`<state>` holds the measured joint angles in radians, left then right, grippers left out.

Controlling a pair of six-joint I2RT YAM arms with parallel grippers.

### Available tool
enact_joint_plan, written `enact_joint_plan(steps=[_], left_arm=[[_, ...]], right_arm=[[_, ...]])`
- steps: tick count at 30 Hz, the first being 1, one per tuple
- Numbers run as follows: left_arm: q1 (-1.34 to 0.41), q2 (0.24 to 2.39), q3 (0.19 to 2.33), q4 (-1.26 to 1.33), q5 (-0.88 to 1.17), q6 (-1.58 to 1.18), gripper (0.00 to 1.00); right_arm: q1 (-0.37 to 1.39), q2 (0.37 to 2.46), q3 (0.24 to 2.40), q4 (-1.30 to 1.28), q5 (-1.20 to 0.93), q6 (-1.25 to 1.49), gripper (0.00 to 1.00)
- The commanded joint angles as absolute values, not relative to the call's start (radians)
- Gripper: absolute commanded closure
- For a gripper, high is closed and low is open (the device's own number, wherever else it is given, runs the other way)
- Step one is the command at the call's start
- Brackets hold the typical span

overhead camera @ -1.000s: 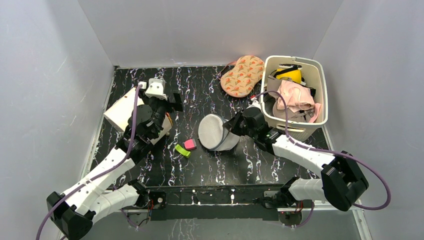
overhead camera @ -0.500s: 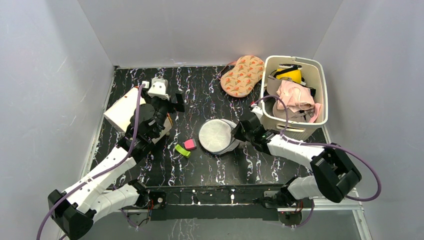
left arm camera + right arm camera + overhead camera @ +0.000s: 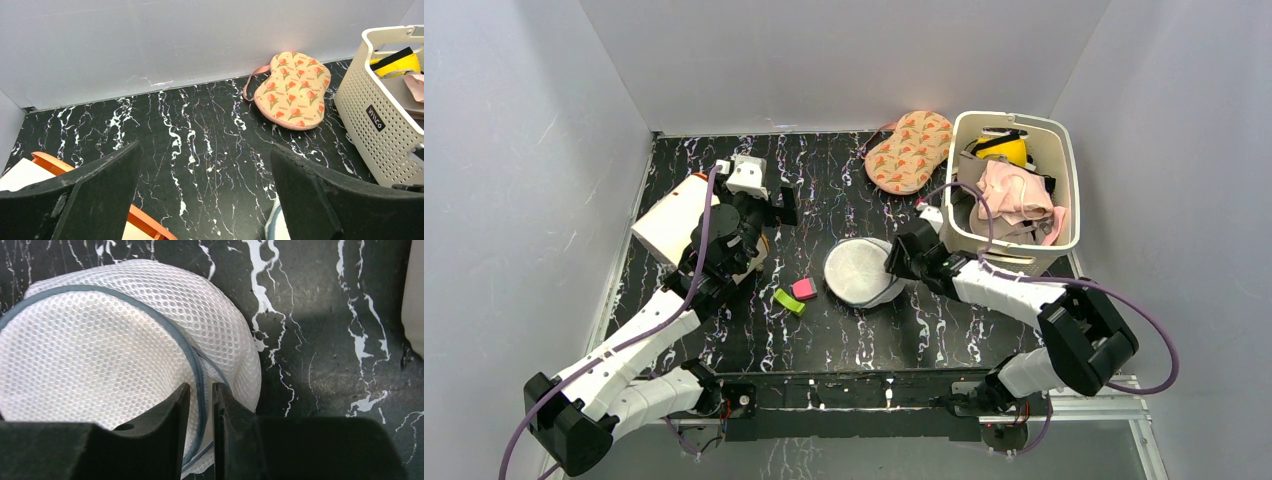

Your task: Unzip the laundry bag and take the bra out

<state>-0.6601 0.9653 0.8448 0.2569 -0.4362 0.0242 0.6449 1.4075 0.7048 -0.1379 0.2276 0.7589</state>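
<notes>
- The right gripper [image 3: 200,425] was opening, still only a narrow slit, and its two black fingers [image 3: 172,430] were loose around the grey zipper band on the rim of the laundry bag.
- The small drum-shaped white mesh laundry bag [image 3: 100,350] lay straight ahead of those fingers on the black, white-veined marble table [image 3: 824,340], with its round lid panel facing up. How far the zip had run could not be told.
- A small pink block [image 3: 804,289] and a green block [image 3: 789,300] sat touching each other on the far side of the bag from the right gripper.
- A cream slotted plastic basket [image 3: 1064,180], piled with pink and yellow things, stood close behind the right gripper.
- The left gripper [image 3: 205,150] was spread wide and held nothing, raised above the table and well apart from the bag.
- A white box with an orange edge [image 3: 15,175] lay below that gripper's left finger.
- Far ahead of the left gripper, against the back wall, lay a peach padded fabric piece with orange flower print [image 3: 295,90], a pink strap at its edge.
</notes>
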Motion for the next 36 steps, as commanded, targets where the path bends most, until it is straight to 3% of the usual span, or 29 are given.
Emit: enact_joint_plan(steps=[1,14,25,31,36], left_arm=[[-0.655,0.959,0.890,0.265,-0.426,0.015,0.02],[-0.655,0.986,0.899,0.253,-0.416,0.015,0.02],[-0.657,0.995,0.971,0.213,-0.368,-0.003,0.02],[-0.657,1.044,1.254,0.107,-0.351,-0.025,0.01],[-0.657,1.053,1.402,0.039,-0.349,-0.024,0.02]], right_arm=[[0.640,1.323,0.818,-0.145,0.193,0.658,0.63],[0.641,1.180,1.053,-0.248,0.166,0.440,0.03],[0.641,1.019,1.354,-0.406,0.308,0.250,0.02],[0.640,0.934,1.517,-0.500,0.438,0.200,0.02],[0.641,0.852,1.534,-0.495,0.466,0.173,0.02]])
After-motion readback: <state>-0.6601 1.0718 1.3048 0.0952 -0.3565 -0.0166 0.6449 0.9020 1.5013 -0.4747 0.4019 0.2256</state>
